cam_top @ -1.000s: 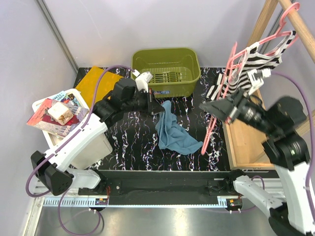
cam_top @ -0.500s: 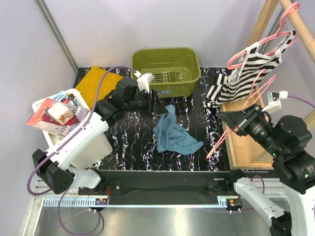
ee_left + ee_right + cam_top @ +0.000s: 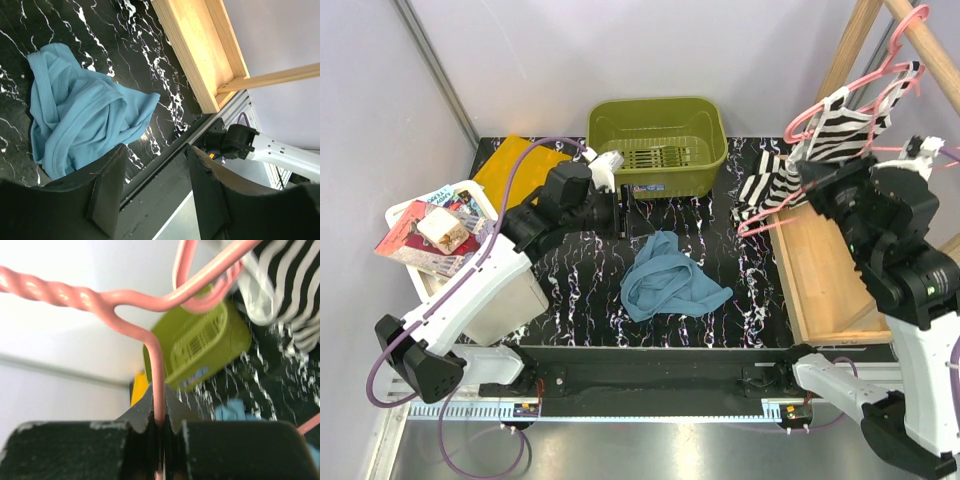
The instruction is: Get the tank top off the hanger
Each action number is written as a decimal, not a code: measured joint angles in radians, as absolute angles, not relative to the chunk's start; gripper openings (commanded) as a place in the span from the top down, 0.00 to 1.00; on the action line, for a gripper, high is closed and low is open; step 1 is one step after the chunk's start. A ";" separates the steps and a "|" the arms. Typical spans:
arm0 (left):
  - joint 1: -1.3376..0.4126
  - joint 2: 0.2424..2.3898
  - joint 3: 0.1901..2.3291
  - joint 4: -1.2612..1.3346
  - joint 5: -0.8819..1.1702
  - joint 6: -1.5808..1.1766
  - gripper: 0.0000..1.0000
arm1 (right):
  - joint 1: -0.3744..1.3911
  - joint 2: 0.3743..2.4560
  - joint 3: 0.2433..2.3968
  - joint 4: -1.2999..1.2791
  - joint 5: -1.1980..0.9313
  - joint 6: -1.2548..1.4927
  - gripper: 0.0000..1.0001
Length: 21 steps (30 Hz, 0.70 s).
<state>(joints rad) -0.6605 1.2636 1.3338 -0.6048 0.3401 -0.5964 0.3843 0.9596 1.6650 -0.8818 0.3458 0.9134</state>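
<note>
left gripper point(image 3: 156, 186) is hovering over the black marbled table point(image 3: 570, 290) with its two fingers spread apart and nothing between them. just below and ahead of it the blue tank top point(image 3: 85, 125) is lying in a loose crumpled heap on the table, near the middle and in front of the green basket point(image 3: 655, 103). no hanger wire is showing in or around the cloth in either view.

right gripper point(image 3: 159, 422) is pinching the thin wire of the pink hanger point(image 3: 154, 360), jaws pressed tight on it, and is holding it up at the right side beside the wooden rack point(image 3: 820, 280), close to the striped top point(image 3: 840, 125) that is hanging there on a hanger of its own. the held hanger is looking bare, with no blue fabric on it.

judging from this, the main step is looking done: garment and hanger are well apart, one on the table and one in the right jaws. what is probably remaining is only parking the empty hanger, perhaps on the rack, and pulling both arms clear.
</note>
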 measured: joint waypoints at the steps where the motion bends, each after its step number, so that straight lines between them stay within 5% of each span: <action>1: -0.661 1.254 1.327 -0.606 0.340 -0.600 0.46 | 0.384 0.977 1.679 -0.864 0.385 0.916 1.00; 13: -0.674 1.133 1.272 -0.636 0.339 -0.653 0.46 | 0.384 1.181 1.742 -0.669 0.747 1.036 1.00; 21: -0.690 1.118 1.272 -0.689 0.332 -0.656 0.47 | 0.276 1.332 1.816 -0.606 0.744 1.145 1.00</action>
